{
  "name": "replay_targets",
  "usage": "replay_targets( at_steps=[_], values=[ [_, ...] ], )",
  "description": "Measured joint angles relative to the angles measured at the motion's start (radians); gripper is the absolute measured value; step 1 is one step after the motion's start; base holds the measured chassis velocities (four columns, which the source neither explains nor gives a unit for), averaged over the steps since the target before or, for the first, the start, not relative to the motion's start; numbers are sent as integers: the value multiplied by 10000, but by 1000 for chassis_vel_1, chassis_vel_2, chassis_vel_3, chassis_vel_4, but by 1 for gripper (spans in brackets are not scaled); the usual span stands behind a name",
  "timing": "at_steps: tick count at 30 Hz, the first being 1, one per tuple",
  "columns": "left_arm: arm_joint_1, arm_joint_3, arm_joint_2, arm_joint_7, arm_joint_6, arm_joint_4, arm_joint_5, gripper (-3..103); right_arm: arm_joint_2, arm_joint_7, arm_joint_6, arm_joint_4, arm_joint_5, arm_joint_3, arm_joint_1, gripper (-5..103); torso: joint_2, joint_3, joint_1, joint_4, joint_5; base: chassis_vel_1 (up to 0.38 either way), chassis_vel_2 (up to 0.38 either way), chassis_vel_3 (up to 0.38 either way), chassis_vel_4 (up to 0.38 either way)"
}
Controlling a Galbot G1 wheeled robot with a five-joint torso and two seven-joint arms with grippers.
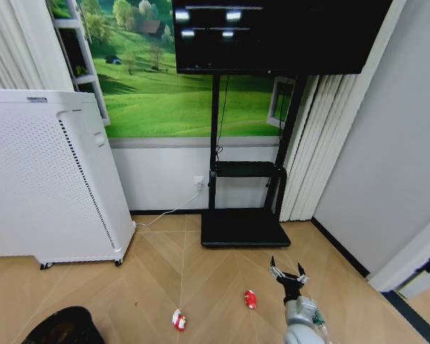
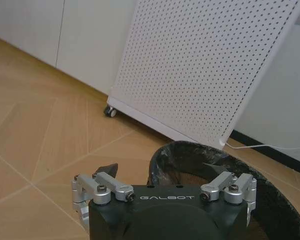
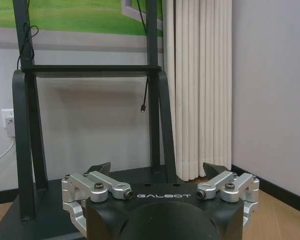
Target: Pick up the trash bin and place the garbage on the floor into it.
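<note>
Standing open at the lower right of the head view, the right gripper (image 1: 287, 273) is empty above the floor.

Lower left corner: the bin (image 1: 63, 326), cut by the frame edge. In the left wrist view, the left gripper (image 2: 165, 172) is spread wide, holding nothing, with the bin (image 2: 190, 157) rim just past it. Bottom centre of the head view: a red-and-white wrapper (image 1: 178, 319); right of it, a red item (image 1: 250, 299) near the right gripper. Farther back, a white appliance (image 1: 46, 179) left, a TV stand (image 1: 245, 215) at centre.

Both grippers' jaws spread wide: left gripper (image 2: 162, 172), right gripper (image 1: 287, 274).
</note>
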State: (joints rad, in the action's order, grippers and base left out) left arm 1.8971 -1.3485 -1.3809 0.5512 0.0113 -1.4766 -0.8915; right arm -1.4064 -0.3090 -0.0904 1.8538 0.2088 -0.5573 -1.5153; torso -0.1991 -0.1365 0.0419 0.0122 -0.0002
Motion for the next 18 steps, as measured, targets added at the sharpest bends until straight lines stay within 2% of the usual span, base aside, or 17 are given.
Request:
replay_targets(
  at_steps=[2, 3, 4, 5, 7, 8, 10, 12, 13, 18],
  values=[
    [-60, 71, -33, -658, -1015, -367, -145, 97, -20, 0, -34, -53, 11, -12, -79, 100, -3, -2, 0, 0, 2, 0, 0, 0, 0],
    [-66, 82, -63, -990, -1401, -546, -199, 93, -24, 0, -42, -61, 16, -16, -99, 100, -5, -2, 0, 0, 3, 0, 0, 0, 0],
    [-66, 82, -63, -990, -1401, -546, -199, 93, -24, 0, -42, -61, 16, -16, -99, 100, -5, -2, 0, 0, 3, 0, 0, 0, 0],
    [-65, 106, -107, -1597, -2005, -839, -342, 92, -28, -1, -51, -64, 26, -36, -121, 100, -6, -4, 1, 1, 2, 0, 0, 0, 0],
    [-59, 114, -128, -2294, -2555, -1127, -390, 90, -27, -9, -57, -64, 45, -57, -124, 100, -7, -5, 1, 0, 2, 0, 0, 0, 0],
    [-59, 114, -128, -2294, -2555, -1127, -390, 90, -27, -9, -57, -64, 45, -57, -124, 100, -7, -5, 1, 0, 2, 0, 0, 0, 0],
    [-55, 82, -91, -3016, -3113, -1369, -420, 87, -20, -23, -60, -64, 56, -70, -118, 100, -8, -6, 2, -1, 0, 0, 0, 0, 0],
    [-58, 58, -50, -3209, -3291, -1429, -472, 86, -19, -26, -61, -64, 56, -71, -118, 100, -9, -7, 2, -1, 1, 0, 0, 0, 0],
    [-73, 28, 43, -3519, -3577, -1521, -616, 84, -26, -29, -64, -64, 57, -70, -127, 100, -10, -7, 2, -1, 3, 0, 0, 0, 0],
    [-342, 46, 468, -4067, -4144, -1582, -966, 89, -86, -31, -80, -60, 32, -42, -239, 100, -13, -9, 2, -1, 2, 0, 0, 0, 0]
  ],
)
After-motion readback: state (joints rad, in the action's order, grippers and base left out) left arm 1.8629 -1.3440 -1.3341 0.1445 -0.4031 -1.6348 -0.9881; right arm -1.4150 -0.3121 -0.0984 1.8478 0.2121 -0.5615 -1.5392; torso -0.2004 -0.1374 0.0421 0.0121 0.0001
